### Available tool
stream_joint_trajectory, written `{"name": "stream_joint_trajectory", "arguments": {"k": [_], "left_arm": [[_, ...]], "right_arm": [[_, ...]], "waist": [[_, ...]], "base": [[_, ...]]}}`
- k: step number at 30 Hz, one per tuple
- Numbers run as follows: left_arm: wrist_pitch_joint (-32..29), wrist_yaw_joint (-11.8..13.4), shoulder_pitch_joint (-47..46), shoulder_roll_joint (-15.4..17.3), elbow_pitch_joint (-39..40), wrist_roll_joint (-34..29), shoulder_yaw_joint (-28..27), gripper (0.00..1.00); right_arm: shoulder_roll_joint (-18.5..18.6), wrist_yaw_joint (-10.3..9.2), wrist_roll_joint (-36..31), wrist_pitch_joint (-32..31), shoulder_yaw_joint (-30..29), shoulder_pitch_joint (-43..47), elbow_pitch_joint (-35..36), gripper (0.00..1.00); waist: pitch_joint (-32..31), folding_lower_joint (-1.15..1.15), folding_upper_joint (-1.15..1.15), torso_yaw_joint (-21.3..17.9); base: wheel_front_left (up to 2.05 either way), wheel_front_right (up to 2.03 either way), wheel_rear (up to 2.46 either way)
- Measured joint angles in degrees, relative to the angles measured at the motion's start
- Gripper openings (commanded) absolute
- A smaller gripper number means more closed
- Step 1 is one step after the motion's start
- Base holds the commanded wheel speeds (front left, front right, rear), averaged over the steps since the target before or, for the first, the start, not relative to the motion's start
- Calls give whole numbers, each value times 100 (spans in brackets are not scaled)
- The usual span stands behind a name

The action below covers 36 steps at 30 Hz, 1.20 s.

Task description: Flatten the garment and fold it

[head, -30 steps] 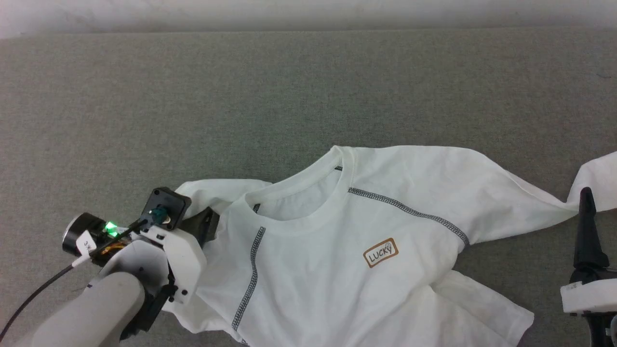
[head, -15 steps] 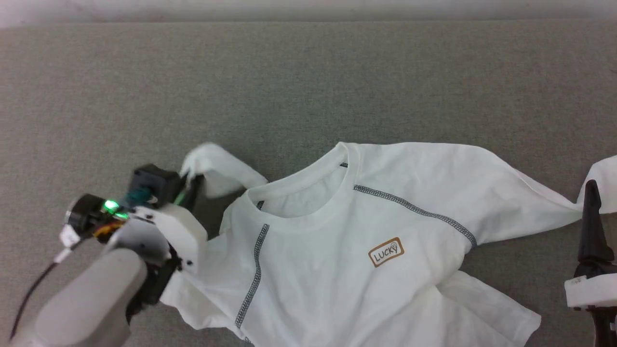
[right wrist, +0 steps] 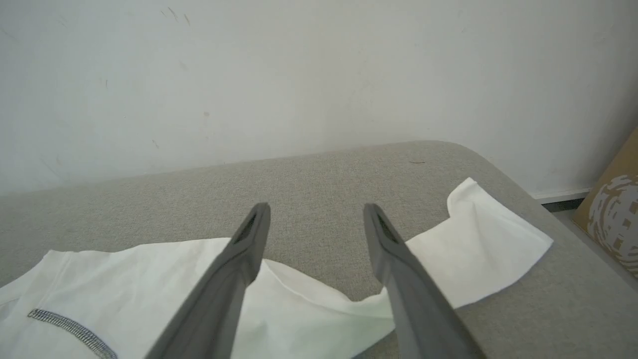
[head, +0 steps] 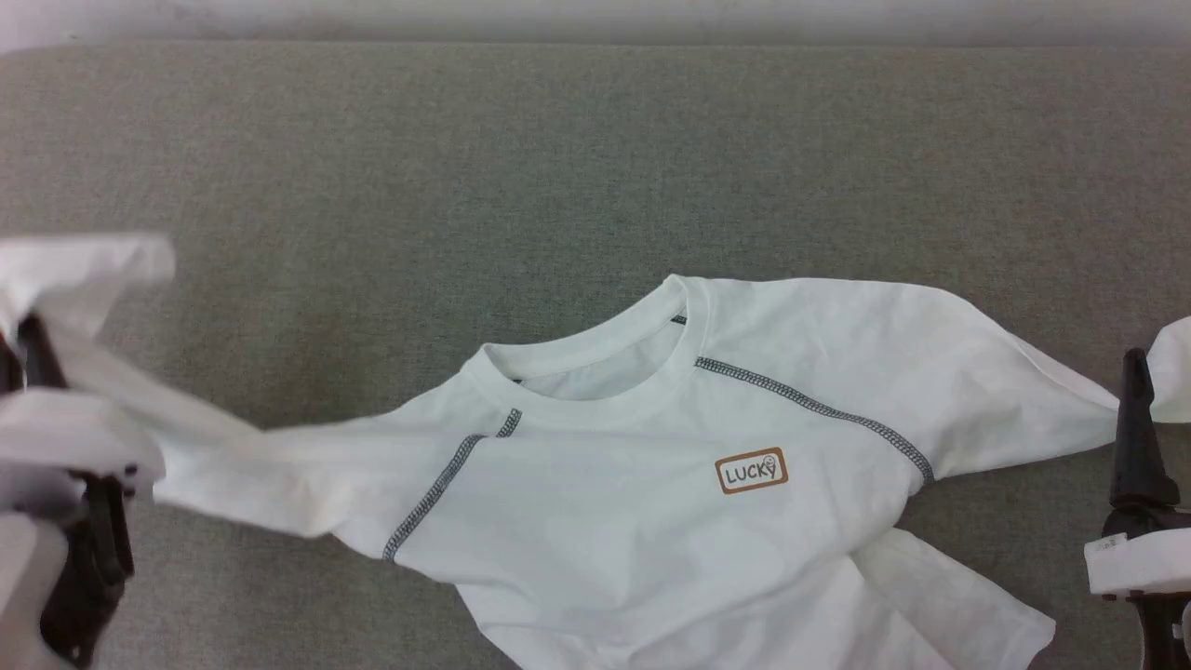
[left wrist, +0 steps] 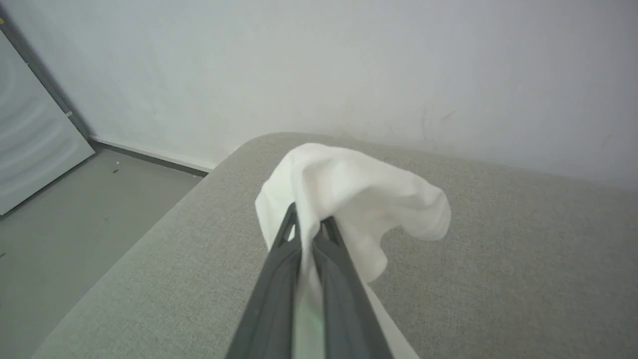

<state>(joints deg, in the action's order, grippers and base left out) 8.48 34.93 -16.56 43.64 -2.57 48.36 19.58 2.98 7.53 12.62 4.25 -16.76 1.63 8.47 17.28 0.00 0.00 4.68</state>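
Garment (head: 651,540), a white long-sleeved crew-neck shirt with dark grey seam stitching, lies front-up on the grey woven cushion (head: 558,167). Its left sleeve (head: 279,465) stretches leftward, cuff pinched in the closed left gripper (left wrist: 309,222). The right gripper (right wrist: 316,209) stands open and empty above the right sleeve (right wrist: 478,249), at the scene's right.

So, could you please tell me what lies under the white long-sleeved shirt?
The grey woven fabric surface shows around the white long-sleeved shirt and runs beneath it. Whatever else might lie under the spread body is covered by the cloth.
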Motion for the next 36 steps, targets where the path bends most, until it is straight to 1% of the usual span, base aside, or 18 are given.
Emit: {"name": "stream_joint_trajectory", "arguments": {"k": [2,4,5,6,7,8,9,12,14,18,19,21,23,24,26,30,33,36], "left_arm": [[-24,194,364,-70,-130,192,-129,0],[-99,319,666,-130,-220,315,-163,0],[-98,371,773,-189,-235,386,-200,9],[-97,396,861,-237,-241,454,-225,27],[-84,394,924,-292,-233,503,-248,50],[-41,392,965,-359,-226,555,-285,100],[15,383,984,-421,-223,581,-304,100],[248,243,1009,-535,-189,587,-390,100],[379,182,1009,-570,-112,555,-470,100],[571,85,1010,-622,318,312,-733,100],[593,77,1010,-646,475,200,-804,100],[620,-119,1029,-669,832,-112,-878,100],[620,-225,1034,-808,1223,-555,-1039,100],[624,-347,1055,-877,1423,-805,-1094,100],[625,-492,1124,-1198,1736,-1256,-1248,100],[625,-1014,1519,-1986,2159,-1886,-1456,100],[625,-1446,1937,-2515,2265,-2287,-1467,100],[625,-1760,2358,-2920,2241,-2626,-1472,100]], "right_arm": [[-1,0,0,1,-3,0,-14,100],[0,0,0,5,-16,0,-21,100],[0,0,0,5,-25,0,-24,100],[-1,0,-1,5,-33,0,-23,100],[0,0,-1,5,-41,0,-24,100],[1,0,-1,4,-48,0,-24,100],[1,0,-1,2,-49,0,-25,100],[0,0,-1,-3,-41,0,-26,100],[0,0,-2,-19,-33,1,-25,100],[-1,0,-2,-22,-24,4,-23,100],[-1,0,-2,-24,-25,8,-23,100],[0,0,-2,-25,-22,15,-25,100],[1,0,1,-18,-11,18,-24,100],[0,0,7,-16,1,18,-26,100],[0,0,10,3,14,33,-31,100],[0,0,49,67,41,105,-69,100],[0,0,51,108,55,114,-100,100],[0,0,51,159,87,140,-124,100]], "waist": [[8,0,0,-23],[13,0,0,-41],[11,0,0,-43],[9,0,0,-41],[5,0,0,-35],[2,0,0,-26],[-5,0,0,-17],[-47,0,0,14],[-90,0,0,34],[-201,0,0,57],[-230,0,0,60],[-286,0,0,60],[-334,0,0,51],[-350,-1,0,41],[-377,0,0,15],[-417,-1,0,-54],[-444,0,1,-114],[-473,-1,1,-167]], "base": [[0,0,0],[0,0,0],[0,0,0],[0,0,0],[0,0,0],[0,0,0],[0,0,0],[0,0,0],[0,0,0],[0,0,0],[0,0,0],[0,0,0],[0,0,0],[0,0,0],[0,0,0],[0,0,0],[0,0,0],[0,0,0]]}}
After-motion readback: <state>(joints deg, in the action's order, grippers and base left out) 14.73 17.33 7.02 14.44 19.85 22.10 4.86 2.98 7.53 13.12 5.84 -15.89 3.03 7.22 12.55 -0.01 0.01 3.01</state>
